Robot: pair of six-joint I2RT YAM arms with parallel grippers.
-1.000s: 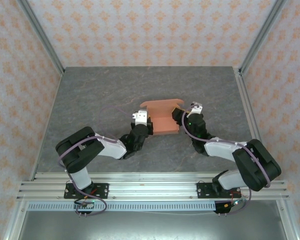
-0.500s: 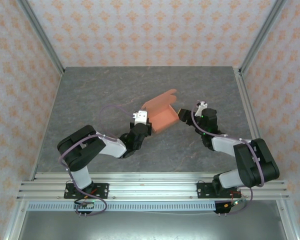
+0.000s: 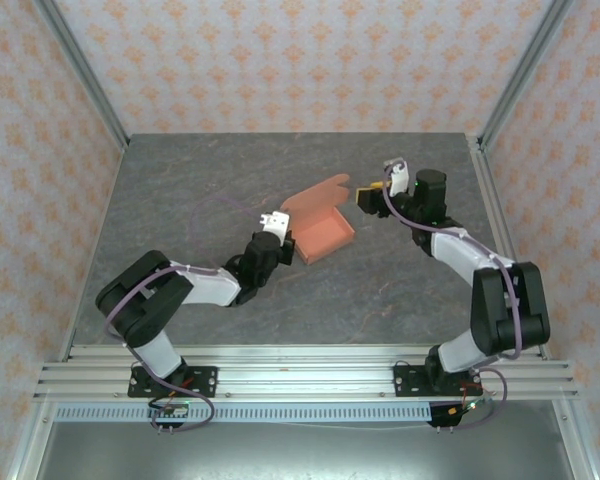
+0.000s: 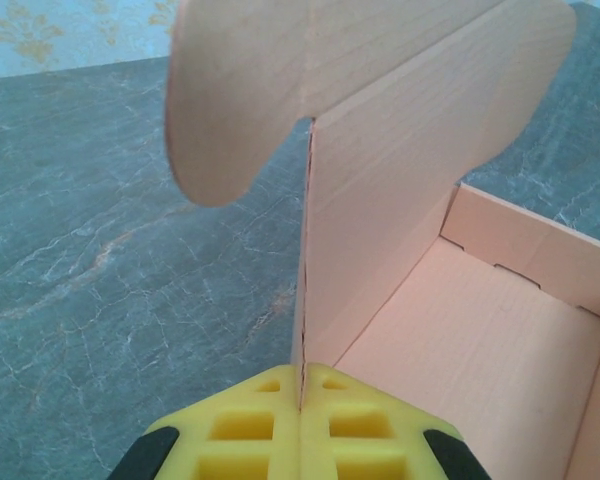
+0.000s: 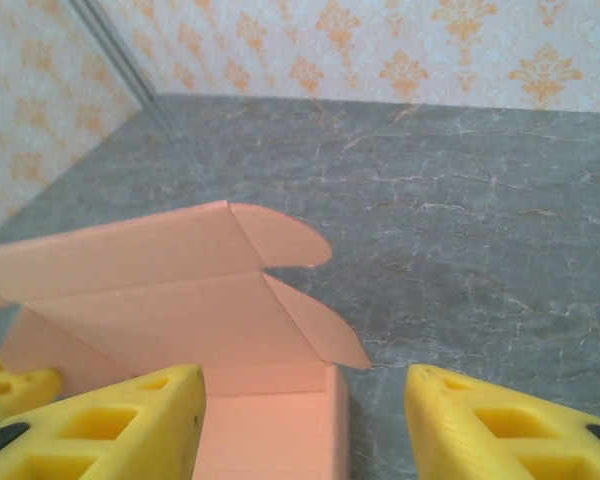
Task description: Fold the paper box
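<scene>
The left arm (image 3: 205, 285) and right arm (image 3: 456, 248) are built of bulky black joint housings joined by white links, each trailed by a thin lilac cable and capped at the wrist with a small white block. The left gripper (image 4: 302, 388) and right gripper (image 5: 305, 400) carry bright yellow fingers (image 5: 130, 420) moulded with square pockets, with black behind them.

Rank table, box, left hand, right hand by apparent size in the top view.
1. table
2. box
3. left hand and right hand: they look about alike, so not ranked.
</scene>
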